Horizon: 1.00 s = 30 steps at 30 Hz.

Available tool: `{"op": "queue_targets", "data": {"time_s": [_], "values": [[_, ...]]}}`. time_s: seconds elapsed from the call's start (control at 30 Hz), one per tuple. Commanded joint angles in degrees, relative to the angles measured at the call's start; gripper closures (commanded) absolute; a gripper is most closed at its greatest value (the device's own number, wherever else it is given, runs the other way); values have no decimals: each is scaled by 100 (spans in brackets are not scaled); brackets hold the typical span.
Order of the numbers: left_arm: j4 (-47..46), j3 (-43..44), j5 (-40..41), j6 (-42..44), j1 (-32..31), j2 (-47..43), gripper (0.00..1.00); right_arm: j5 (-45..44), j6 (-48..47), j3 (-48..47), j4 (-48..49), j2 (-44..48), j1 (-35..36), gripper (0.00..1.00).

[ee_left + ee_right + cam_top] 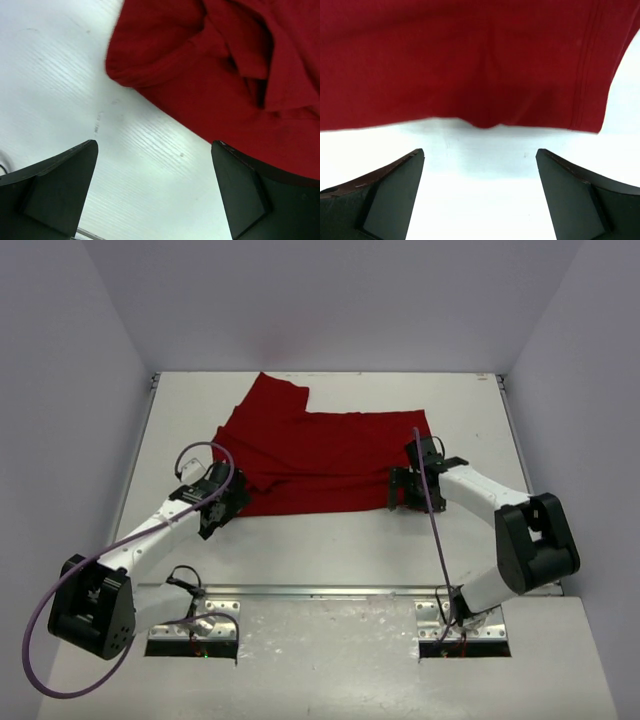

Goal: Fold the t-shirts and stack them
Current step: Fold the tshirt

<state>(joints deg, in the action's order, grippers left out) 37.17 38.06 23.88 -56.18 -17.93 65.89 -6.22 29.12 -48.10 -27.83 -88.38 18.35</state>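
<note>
Soft, wrinkled red t-shirt [320, 455] on smooth white bench [330, 545].
Left pincer [155, 145] and right pincer [480, 151] gape wide, empty.

The left arm [150, 532] and right arm [478, 490] were stretched forward and inward, wrists kept low. The left gripper [154, 145] and right gripper [480, 150] were spread wide, unloaded.

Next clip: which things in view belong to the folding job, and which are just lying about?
Belongs to the job:
- red t-shirt, lying wrinkled on the table
- left gripper, fingers open, holding nothing, by the shirt's near left edge
- right gripper, fingers open, holding nothing, by its near right edge

Not part of it:
- white table
- grey walls around it
</note>
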Motion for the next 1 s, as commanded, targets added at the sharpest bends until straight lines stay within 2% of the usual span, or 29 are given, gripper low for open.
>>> {"op": "queue_targets", "data": {"time_s": [0.0, 0.07, 0.1, 0.2, 0.27, 0.43, 0.5, 0.57, 0.7, 0.8, 0.83, 0.87, 0.97], "values": [[-69, -150, 503, -217, -17, -208, 5, 298, -12, 150, 647, 558, 134, 6], [-332, -273, 819, -192, -17, -164, 9, 183, -91, 335, 735, 655, 56, 7], [-411, -256, 951, -104, -8, -25, 23, 165, -117, 353, 727, 655, 11, 9], [-448, -28, 1540, -129, 18, 562, 39, -46, -153, 292, 578, 507, -182, 16], [-360, 218, 1638, -147, 18, 993, 43, 6, -126, 309, 525, 532, -340, 16], [-473, 316, 1681, -209, 70, 1330, 46, 50, -161, 397, 534, 883, -420, 16], [-561, 377, 1725, -148, 158, 1479, 51, 112, -188, 424, 525, 1023, -411, 17], [-666, 473, 1778, -25, 246, 1602, 61, 138, -205, 468, 507, 1147, -420, 17], [-869, 544, 1656, 160, 387, 1769, 68, 113, -240, 520, 437, 1305, -420, 17], [-1018, 466, 1489, 222, 387, 1840, 68, 103, -284, 512, 358, 1385, -420, 16], [-1027, 448, 1462, 222, 387, 1840, 62, 138, -311, 503, 332, 1385, -420, 16], [-1036, 395, 1392, 239, 387, 1779, 44, 156, -311, 494, 305, 1376, -420, 16], [-1185, 237, 1295, 370, 387, 1403, 40, 209, -311, 520, 322, 1376, -420, 15]]}}
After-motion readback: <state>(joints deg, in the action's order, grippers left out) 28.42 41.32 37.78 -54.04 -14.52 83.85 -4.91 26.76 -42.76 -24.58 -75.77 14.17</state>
